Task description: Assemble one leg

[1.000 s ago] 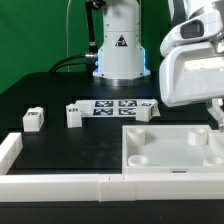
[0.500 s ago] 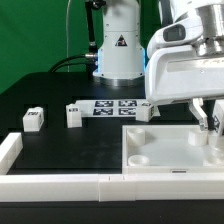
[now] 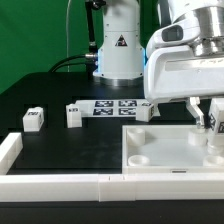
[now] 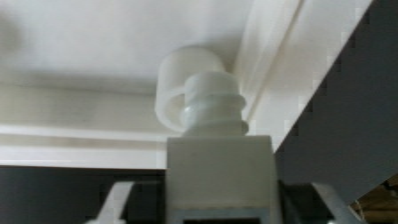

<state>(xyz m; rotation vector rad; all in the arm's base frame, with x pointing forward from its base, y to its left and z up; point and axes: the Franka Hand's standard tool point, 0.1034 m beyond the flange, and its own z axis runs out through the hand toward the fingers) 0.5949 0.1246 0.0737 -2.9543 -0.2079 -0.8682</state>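
My gripper (image 3: pixel 210 122) hangs over the near right corner of the large white panel (image 3: pixel 165 160), shut on a white leg (image 4: pixel 217 165). In the wrist view the gripper (image 4: pixel 222 200) holds the leg between both fingers (image 4: pixel 125 200). The leg's ridged tip (image 4: pixel 205 98) points at a round corner socket (image 4: pixel 191 66) of the panel (image 4: pixel 89 100), very close to it or touching. Three more legs stand on the black table: one at the exterior view's left (image 3: pixel 34 119), one beside it (image 3: pixel 75 115), and one (image 3: pixel 144 112) partly behind the arm.
The marker board (image 3: pixel 112 105) lies in front of the robot base (image 3: pixel 119 45). A white L-shaped rail (image 3: pixel 60 184) borders the table's near edge and the exterior view's left side. A raised rim edges the panel.
The arm has moved toward the exterior view's left over the panel's near right corner. In the last half second it has barely shifted. The leg stays gripped.
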